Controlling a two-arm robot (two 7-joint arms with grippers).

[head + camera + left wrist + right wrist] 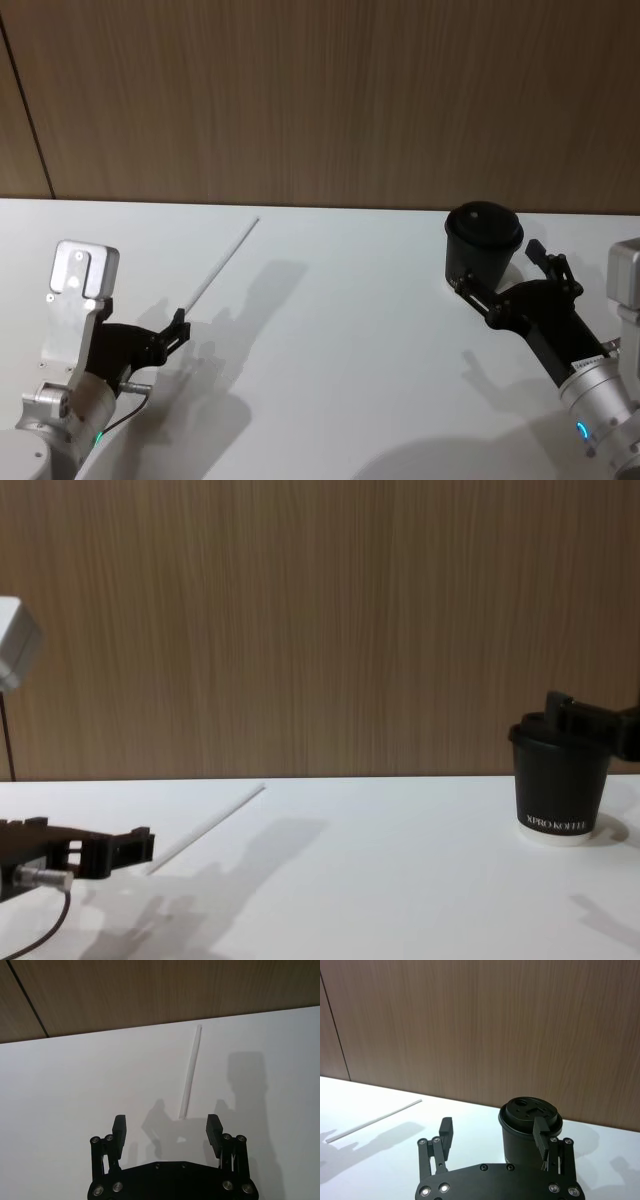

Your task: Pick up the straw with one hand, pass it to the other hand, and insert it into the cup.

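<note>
Progress: nothing done yet, by my reading. All three steps, the pick-up, the hand-over and the insertion, are left.

Straw (222, 263): lies flat on the white worktop (340, 350), at about 10 o'clock from its middle in the head view. It is slanted, with the near end toward 7 o'clock and the far end toward 1 o'clock. Nothing has hold of it.

Left pincer (166, 1121): low at 8 o'clock, jaws spread wide and holding nothing. The straw's near end sits just ahead of the gap, slightly toward one finger. I judge this the approach to the first grasp. It calls for a short advance and a close on a thin, light thing that may roll or skid.

Cup (483, 245): upright at about 2 o'clock, well apart from the straw. The black lid is on. The right wrist view shows openings in the lid top, and which one takes the straw I cannot tell.

Right pincer (492, 1122): comes in from 4 o'clock, jaws wide and gripping nothing. The cup stands at its fingertips, off to one side of the gap. Whether a finger touches the cup I cannot tell.

Writing: white lettering (553, 823) low on the cup's side, above its white bottom rim, reads "XPRO KOFFEE" in the chest view. No other label or brand can be read.
</note>
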